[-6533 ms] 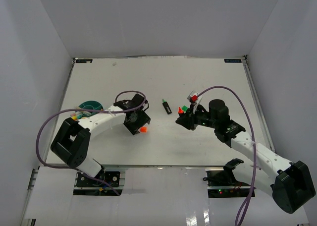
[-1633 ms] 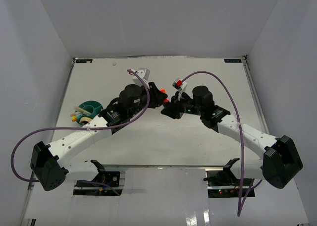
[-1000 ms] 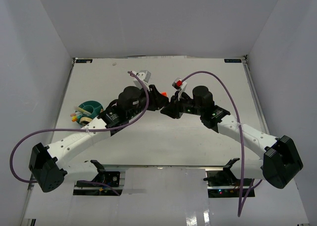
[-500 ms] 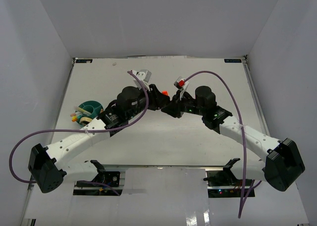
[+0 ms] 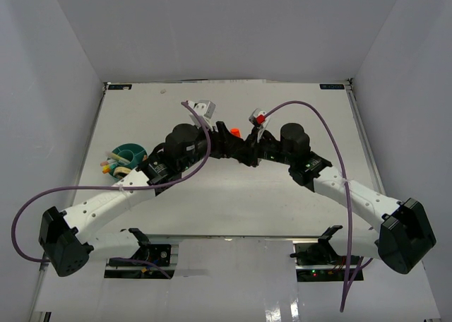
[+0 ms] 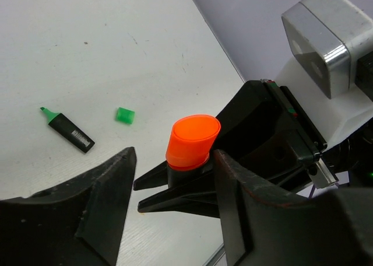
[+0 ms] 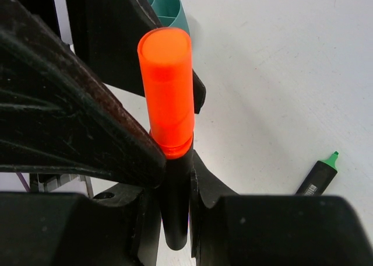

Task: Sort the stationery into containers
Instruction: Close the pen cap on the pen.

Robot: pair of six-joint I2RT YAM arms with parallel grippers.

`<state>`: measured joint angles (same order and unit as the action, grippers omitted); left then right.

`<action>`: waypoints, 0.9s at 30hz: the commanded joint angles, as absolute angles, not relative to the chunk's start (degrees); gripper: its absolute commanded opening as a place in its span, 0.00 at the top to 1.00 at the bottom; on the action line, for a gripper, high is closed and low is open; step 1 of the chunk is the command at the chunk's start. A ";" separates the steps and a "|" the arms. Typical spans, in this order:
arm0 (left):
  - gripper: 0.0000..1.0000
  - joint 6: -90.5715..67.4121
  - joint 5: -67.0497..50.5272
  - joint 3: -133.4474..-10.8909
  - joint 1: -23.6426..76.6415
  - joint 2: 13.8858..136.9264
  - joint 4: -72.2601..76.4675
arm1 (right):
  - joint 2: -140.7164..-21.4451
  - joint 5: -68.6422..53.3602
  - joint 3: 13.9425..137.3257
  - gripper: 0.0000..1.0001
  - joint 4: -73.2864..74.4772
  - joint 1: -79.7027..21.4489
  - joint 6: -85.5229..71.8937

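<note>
Both arms are meeting over the middle of the bench (image 5: 282,110). The right hand (image 7: 175,213) is gripping the orange-capped marker (image 7: 168,97) by its black barrel, closed tight on it and holding it upright with the cap end up, clear of the bench. That pose is presenting the top to the other arm.

The left hand (image 6: 175,155) is sitting around the orange cap (image 6: 191,139) with its fingers (image 6: 111,190) spread open. One is on each side and there's a visible gap on both, so it's gripping nothing. The cap is looking seated on the barrel, so I'm reading this as the capping step wrapping up, with the right hand doing the holding so the marker isn't falling.

The green marker (image 6: 70,132) is lying flat on the bench, uncapped, tip showing. The green cap (image 6: 125,115) is lying just beside it, not touching. That pair is probably needing the same two-hand treatment.

The teal tub (image 5: 129,152) is sitting well off on the left side of the bench with a few pens (image 5: 111,164) sticking out. The orange marker is nowhere near it yet. The left arm is the closer one to the tub, so a handover is likely needed.

Risk: the left fingers are crowding the cap and could knock it on the way out.
</note>
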<state>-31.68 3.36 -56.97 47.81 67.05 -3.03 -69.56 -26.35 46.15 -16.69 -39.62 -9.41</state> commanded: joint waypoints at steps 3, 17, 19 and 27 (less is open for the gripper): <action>0.29 -30.24 2.55 -56.34 48.08 63.11 -3.60 | -67.32 -26.63 45.62 0.92 -20.30 -39.73 -7.56; 0.02 -19.87 -2.97 -54.05 46.85 52.30 -6.95 | -67.06 -33.04 47.37 0.92 -16.62 -35.96 -5.54; 0.03 -17.16 -5.79 -54.40 44.58 52.38 -5.90 | -67.15 -35.93 48.16 0.92 -15.65 -35.25 -4.67; 0.04 -16.52 -36.36 -58.97 27.70 58.52 2.89 | -68.90 -48.06 53.17 0.92 -12.31 -31.29 -3.25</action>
